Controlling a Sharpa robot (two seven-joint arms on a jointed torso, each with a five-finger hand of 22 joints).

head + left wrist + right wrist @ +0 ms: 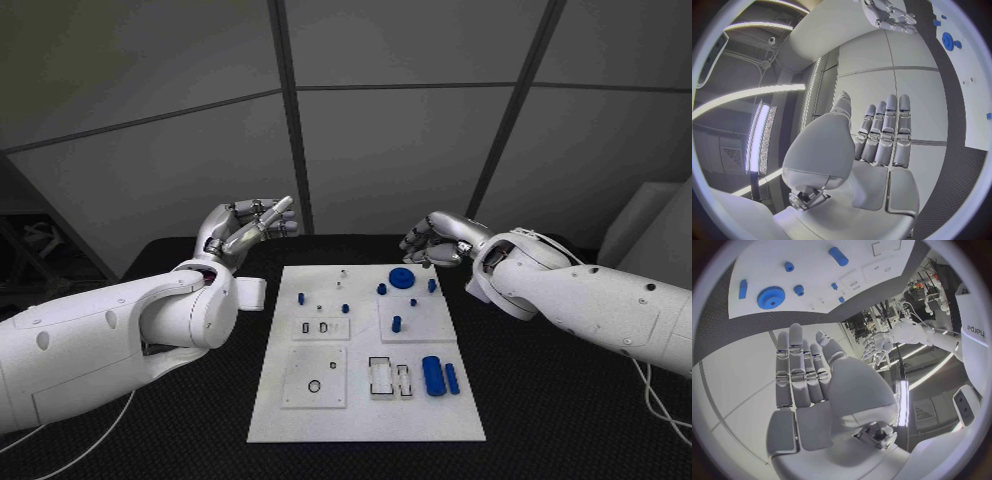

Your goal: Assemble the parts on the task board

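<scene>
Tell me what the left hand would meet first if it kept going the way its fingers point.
Probably nothing on the table: the left hand is raised, fingers pointing to the right and somewhat down toward the grey wall panels, off the task board.

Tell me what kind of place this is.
Probably a robotics lab or test cell: a white task board with small blue parts lies on a black table, grey panel walls stand behind, and both hands are empty.

The task board [274, 420] is showing plain white against the black worktop [562, 420]. The parts are showing blue — a round gear [401, 277], two cylinders [434, 375] side by side, several small pegs [397, 323]. The left hand [250, 228] and the right hand [437, 240] are gleaming silver — each on a white arm [101, 335].
</scene>
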